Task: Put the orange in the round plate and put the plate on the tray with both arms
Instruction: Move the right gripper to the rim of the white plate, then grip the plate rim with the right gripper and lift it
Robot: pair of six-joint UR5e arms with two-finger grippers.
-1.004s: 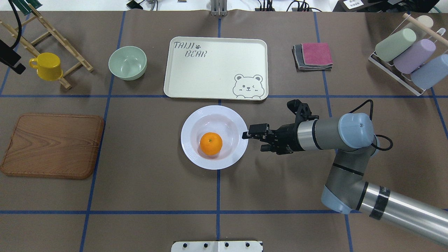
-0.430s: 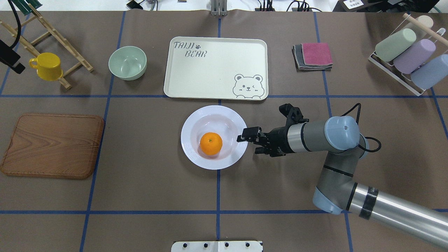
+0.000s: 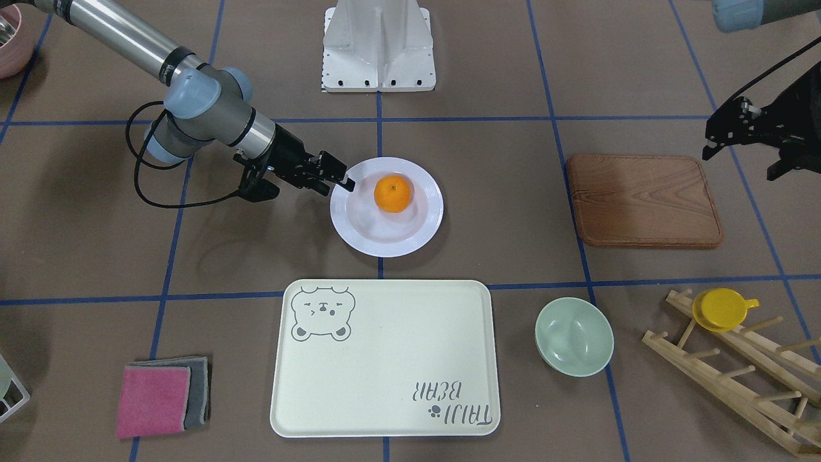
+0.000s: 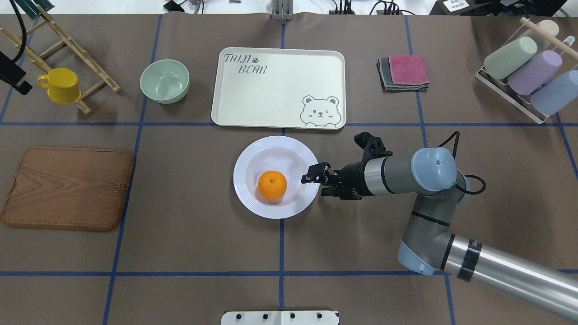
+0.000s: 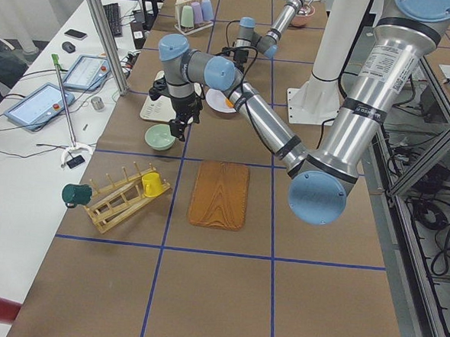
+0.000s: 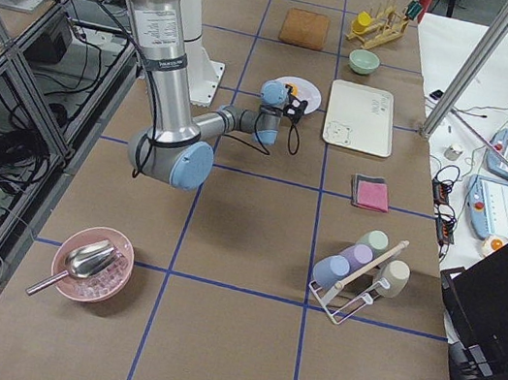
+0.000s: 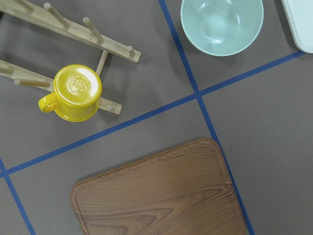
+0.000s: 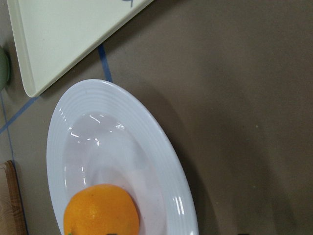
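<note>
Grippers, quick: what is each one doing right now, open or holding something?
Left gripper: looks open, holding nothing.
Right gripper: open, its fingers either side of the round plate rim, not yet clamped on it.

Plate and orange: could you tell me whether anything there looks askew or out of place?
Nothing stands out: the orange sits in the plate, slightly off centre, and the plate lies flat, apart from the tray.

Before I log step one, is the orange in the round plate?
In. The orange sits in the round plate's well, inside its ribbed rim.
</note>
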